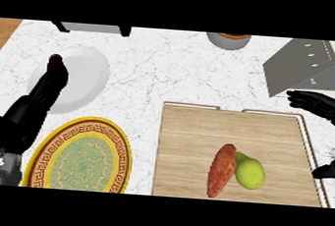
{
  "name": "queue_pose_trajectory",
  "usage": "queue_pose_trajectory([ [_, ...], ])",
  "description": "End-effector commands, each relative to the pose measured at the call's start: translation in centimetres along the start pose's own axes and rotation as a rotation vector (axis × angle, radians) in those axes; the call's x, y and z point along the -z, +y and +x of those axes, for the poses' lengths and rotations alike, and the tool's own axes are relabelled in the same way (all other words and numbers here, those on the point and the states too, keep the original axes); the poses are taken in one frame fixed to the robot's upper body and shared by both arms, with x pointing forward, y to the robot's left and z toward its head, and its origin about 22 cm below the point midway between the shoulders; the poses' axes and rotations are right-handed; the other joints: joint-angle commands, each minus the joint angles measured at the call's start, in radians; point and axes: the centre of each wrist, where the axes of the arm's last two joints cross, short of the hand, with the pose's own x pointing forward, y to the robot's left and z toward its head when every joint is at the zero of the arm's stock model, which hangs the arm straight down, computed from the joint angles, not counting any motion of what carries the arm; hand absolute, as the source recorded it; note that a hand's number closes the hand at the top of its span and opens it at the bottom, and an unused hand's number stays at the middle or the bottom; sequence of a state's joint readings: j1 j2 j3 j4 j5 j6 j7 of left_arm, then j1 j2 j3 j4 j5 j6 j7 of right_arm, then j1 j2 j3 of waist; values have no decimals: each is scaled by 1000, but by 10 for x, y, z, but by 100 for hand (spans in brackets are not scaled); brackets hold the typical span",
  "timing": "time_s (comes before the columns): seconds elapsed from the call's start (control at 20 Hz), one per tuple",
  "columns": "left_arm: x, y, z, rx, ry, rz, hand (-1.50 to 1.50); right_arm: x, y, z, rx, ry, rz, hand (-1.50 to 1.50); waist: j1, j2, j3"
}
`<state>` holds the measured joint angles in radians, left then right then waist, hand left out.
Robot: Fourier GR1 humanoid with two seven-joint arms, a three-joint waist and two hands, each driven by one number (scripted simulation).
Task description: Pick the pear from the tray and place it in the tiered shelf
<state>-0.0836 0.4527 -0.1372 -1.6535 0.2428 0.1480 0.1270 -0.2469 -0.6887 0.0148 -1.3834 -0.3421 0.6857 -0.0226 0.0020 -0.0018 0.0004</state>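
A green pear [250, 171] lies on the wooden tray [198, 137] at the lower right, touching a reddish sweet potato [221, 170] on its left. My right hand [323, 106] hovers open over the tray's upper right corner, fingers pointing left, well apart from the pear. The grey tiered shelf [299, 66] stands at the upper right, just above that hand. At the left, my left hand [47, 84] is closed around a dark purple eggplant, held up over a white plate.
A white plate [82, 77] sits at the upper left, and a yellow patterned plate [87, 158] lies below it. A round pot [229, 39] and a dark-legged object [92, 28] stand at the back edge. Wood shows at the counter's far left edge [2, 32].
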Motion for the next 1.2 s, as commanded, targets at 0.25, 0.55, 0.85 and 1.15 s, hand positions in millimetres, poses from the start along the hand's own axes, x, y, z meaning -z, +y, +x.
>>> queue_pose_trajectory([
  [0.25,-15,-6,0,-19,-1,-10,0,-5,9,72,-298,89,132,-150,-5,-3,-1],
  [0.55,-12,-8,-10,3,-4,-17,0,36,34,70,-314,175,170,-150,8,2,-1],
  [0.85,-8,-6,-3,-17,2,-22,0,49,71,81,-527,261,220,-150,9,2,-1],
  [1.15,8,2,-8,-16,6,-13,0,54,87,72,-533,264,243,-150,-1,2,0],
])
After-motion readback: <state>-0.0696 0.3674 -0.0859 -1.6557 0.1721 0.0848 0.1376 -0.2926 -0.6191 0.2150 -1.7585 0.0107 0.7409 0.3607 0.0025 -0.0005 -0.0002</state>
